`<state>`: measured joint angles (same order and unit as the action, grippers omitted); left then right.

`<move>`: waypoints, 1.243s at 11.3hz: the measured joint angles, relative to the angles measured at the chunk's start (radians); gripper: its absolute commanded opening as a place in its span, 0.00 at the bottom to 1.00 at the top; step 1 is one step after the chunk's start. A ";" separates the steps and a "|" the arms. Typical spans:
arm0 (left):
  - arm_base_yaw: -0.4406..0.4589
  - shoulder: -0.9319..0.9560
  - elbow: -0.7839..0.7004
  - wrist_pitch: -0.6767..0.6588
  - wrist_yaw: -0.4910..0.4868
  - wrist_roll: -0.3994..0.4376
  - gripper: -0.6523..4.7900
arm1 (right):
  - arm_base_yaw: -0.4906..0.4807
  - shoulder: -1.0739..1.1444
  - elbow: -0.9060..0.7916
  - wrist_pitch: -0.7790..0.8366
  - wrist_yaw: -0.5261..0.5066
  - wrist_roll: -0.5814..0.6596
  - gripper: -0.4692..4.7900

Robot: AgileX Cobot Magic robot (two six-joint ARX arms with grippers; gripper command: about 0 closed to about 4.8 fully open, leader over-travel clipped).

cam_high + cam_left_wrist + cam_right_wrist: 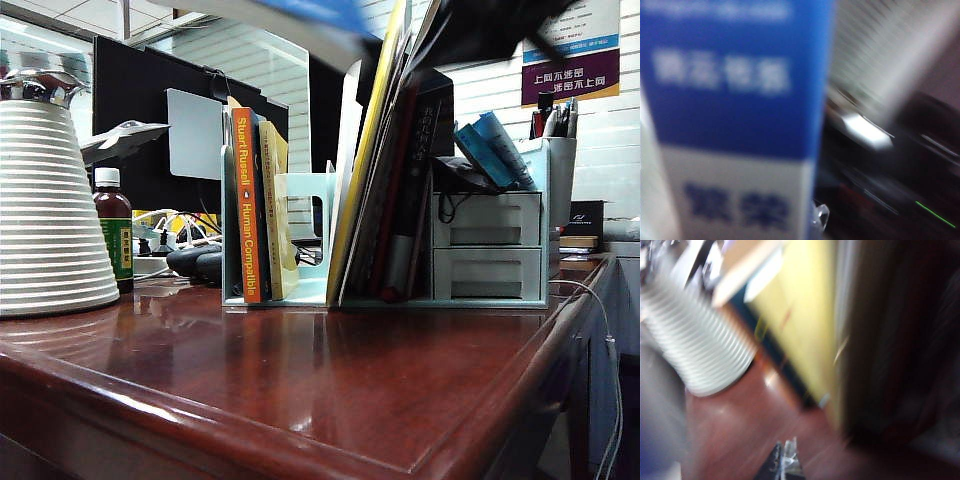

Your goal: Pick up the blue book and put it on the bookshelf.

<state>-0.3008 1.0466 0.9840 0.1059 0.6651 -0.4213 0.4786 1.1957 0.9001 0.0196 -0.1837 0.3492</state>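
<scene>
The blue book (735, 100) fills much of the left wrist view, blurred, with white Chinese text on blue above a white band. My left gripper (742, 226) is shut on it; one clear fingertip (820, 217) shows at the book's edge and the other is hidden behind the book. In the exterior view the blue book (310, 18) is a blue streak high above the bookshelf (305, 195), a pale mint rack with curved dividers that holds upright books. My right gripper (786, 460) is shut and empty, above the table (740, 435) beside a yellow book (800, 315).
A white ribbed jug (50, 210) and a brown bottle (113, 235) stand at the left. The orange "Human Compatible" book (246, 210) stands in the rack. A mint two-drawer unit (490, 245) and a pen holder (560, 165) adjoin it on the right. A dark monitor (140, 120) stands behind.
</scene>
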 measured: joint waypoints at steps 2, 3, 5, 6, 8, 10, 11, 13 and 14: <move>0.000 0.001 0.037 0.044 -0.231 0.105 0.11 | 0.000 -0.065 -0.001 0.025 0.009 -0.037 0.07; 0.001 0.008 0.038 0.117 -0.348 0.120 0.11 | 0.000 -0.097 -0.001 0.047 0.009 -0.055 0.07; 0.003 0.045 0.042 0.257 -0.462 0.126 0.11 | 0.000 -0.126 -0.001 0.071 0.027 -0.064 0.07; 0.003 0.087 0.050 0.315 -0.455 0.116 0.11 | 0.000 -0.134 -0.001 0.080 0.026 -0.066 0.07; -0.034 0.168 0.047 0.363 -0.431 0.072 0.11 | 0.000 -0.148 -0.001 0.095 0.020 -0.067 0.07; -0.128 0.207 0.047 0.379 -0.520 0.133 0.11 | 0.000 -0.154 -0.002 0.095 -0.005 -0.067 0.07; -0.165 0.230 0.058 0.409 -0.570 0.179 0.11 | 0.000 -0.158 -0.001 0.097 -0.019 -0.067 0.07; -0.210 0.283 0.092 0.469 -0.668 0.246 0.11 | 0.000 -0.161 -0.001 0.098 -0.048 -0.067 0.07; -0.230 0.312 0.100 0.508 -0.716 0.271 0.11 | 0.000 -0.161 -0.001 0.098 -0.066 -0.067 0.07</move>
<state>-0.5304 1.3586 1.0836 0.6136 -0.0505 -0.1501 0.4789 1.0344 0.8989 0.1177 -0.2493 0.2825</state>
